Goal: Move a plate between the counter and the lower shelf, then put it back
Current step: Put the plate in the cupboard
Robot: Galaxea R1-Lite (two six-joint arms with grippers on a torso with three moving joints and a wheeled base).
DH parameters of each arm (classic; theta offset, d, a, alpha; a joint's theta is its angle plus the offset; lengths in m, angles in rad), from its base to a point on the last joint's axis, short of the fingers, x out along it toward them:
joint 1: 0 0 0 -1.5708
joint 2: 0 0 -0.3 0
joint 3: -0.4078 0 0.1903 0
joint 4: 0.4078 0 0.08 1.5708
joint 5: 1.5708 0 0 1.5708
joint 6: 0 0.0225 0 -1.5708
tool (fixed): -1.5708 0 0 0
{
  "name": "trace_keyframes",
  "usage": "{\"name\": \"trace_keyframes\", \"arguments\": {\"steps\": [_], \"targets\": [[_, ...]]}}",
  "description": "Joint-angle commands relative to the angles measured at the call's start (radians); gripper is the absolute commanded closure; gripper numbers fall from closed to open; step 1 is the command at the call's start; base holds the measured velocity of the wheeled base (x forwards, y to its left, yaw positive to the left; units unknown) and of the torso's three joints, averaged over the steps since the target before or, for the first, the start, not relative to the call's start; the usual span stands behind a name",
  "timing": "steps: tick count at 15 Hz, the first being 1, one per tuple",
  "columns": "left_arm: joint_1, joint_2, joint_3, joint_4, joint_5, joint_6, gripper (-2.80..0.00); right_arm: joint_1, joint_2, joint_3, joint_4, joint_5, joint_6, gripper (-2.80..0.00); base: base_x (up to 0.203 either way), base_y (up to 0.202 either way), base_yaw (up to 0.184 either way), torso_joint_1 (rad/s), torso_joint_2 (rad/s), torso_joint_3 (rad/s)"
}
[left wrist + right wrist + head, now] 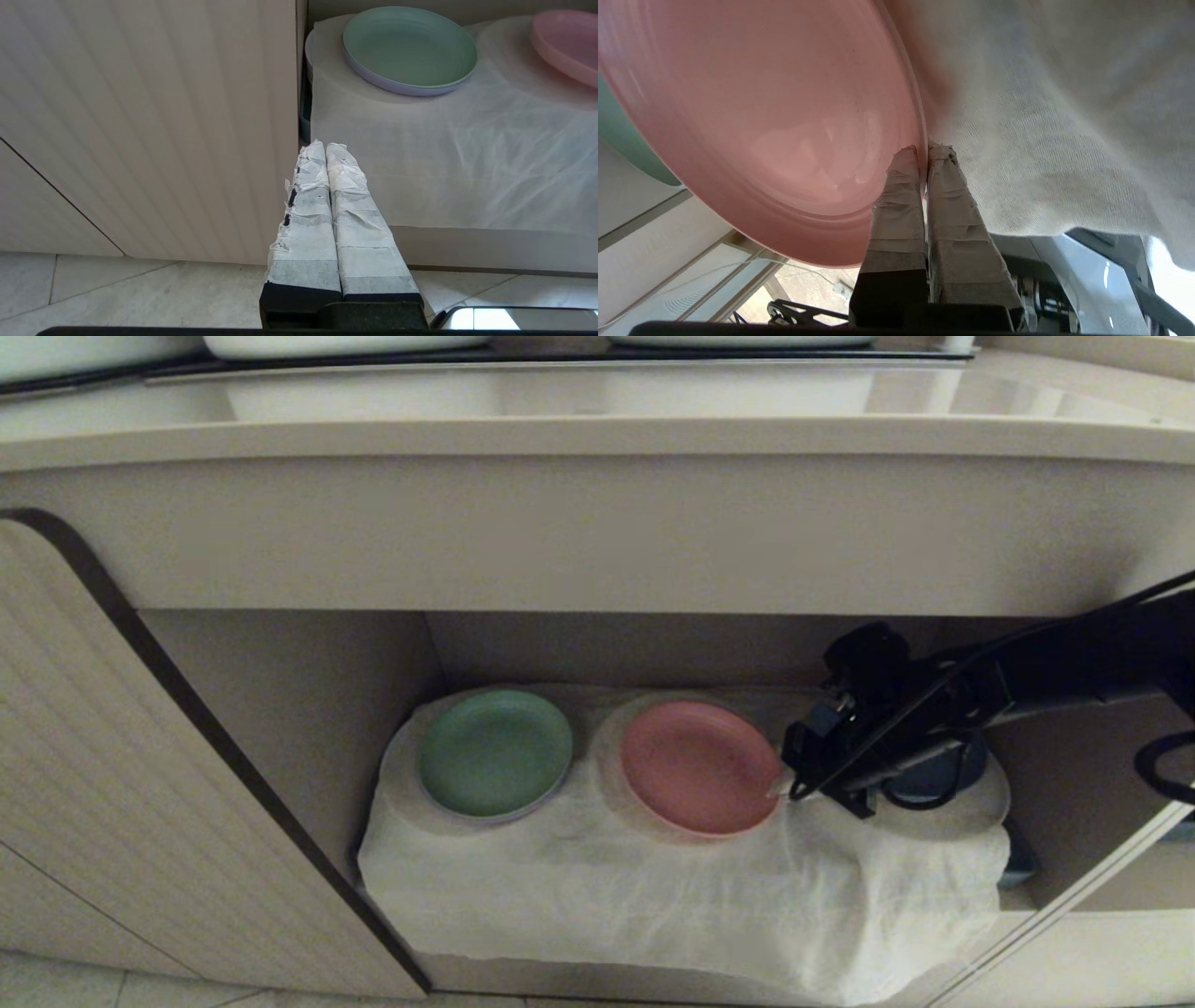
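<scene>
The salmon-pink plate (700, 765) (761, 126) (567, 44) is held just above the white cloth (653, 887) in the middle of the lower shelf (308, 709). My right gripper (782, 788) (923, 151) reaches in from the right and is shut on the plate's right rim, one taped finger inside the rim and one outside. The counter (597, 429) runs along the top of the head view. My left gripper (325, 147) is shut on nothing, low in front of the cabinet, out of the head view.
A green plate (495, 753) (410, 46) sits left of the pink one, on the cloth. A dark blue object (934, 775) is partly hidden behind my right arm. An open ribbed cabinet door (140, 784) stands at the left. White pots (345, 343) stand on the counter.
</scene>
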Motion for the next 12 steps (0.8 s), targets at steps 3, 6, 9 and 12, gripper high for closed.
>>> {"name": "trace_keyframes", "arguments": {"steps": [3, 6, 9, 12], "targets": [[0.0, 0.0, 0.0, 0.0, 0.0, -0.001, 0.0, 0.004, -0.026, 0.028, 0.009, 0.006, -0.012, 0.0, 0.0, 0.0, 0.0, 0.0, 0.0, 0.0], [0.0, 0.0, 0.0, 0.0, 0.0, -0.001, 0.0, 0.017, -0.037, 0.05, 0.005, 0.007, -0.016, 0.0, 0.0, 0.0, 0.0, 0.0, 0.0, 0.0], [0.0, 0.0, 0.0, 0.0, 0.0, -0.001, 0.0, 0.025, -0.037, 0.063, -0.001, 0.004, -0.017, 0.0, 0.0, 0.0, 0.0, 0.0, 0.0, 0.0], [0.0, 0.0, 0.0, 0.0, 0.0, -0.001, 0.0, 0.029, -0.037, 0.063, -0.001, -0.011, -0.014, 0.0, 0.0, 0.0, 0.0, 0.0, 0.0, 0.0]]}}
